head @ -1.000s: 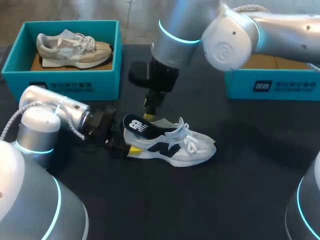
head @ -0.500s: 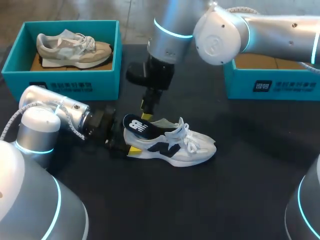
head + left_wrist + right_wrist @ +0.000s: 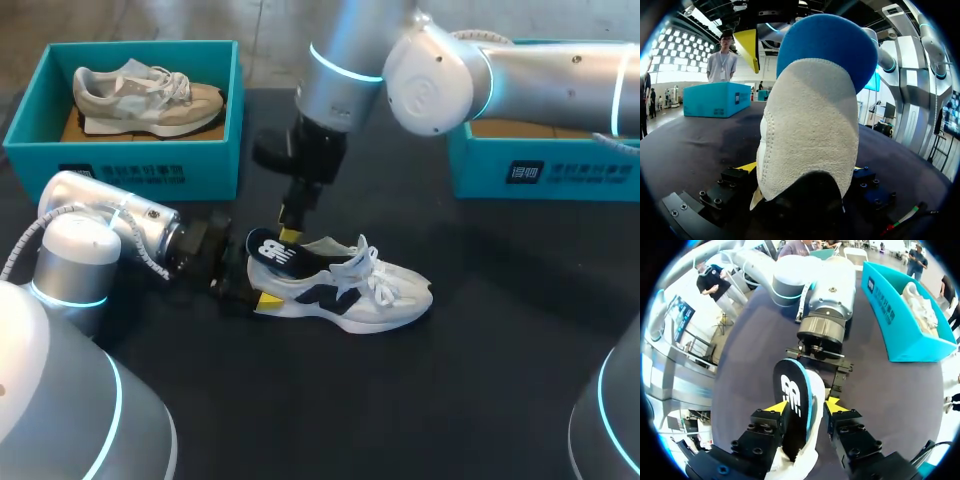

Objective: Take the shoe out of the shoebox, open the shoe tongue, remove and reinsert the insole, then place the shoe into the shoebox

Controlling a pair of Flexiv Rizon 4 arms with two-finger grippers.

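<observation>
White and navy, the shoe [image 3: 350, 295] lies on its sole in the middle of the frame, on the black table [image 3: 480, 400], with the toe toward the right. Your left claw [image 3: 801, 169], coming in from the lower left, is pressed on the heel from both sides. The dark insole [image 3: 275, 252] stands up out of the heel opening. Your right claw [image 3: 805, 406] hangs over it from above, with the insole inside it; whether it pinches the insole you cannot tell. A teal box [image 3: 120, 160] at the upper left holds a beige shoe [image 3: 150, 95]. A second teal box [image 3: 540, 170] sits at the upper right.
</observation>
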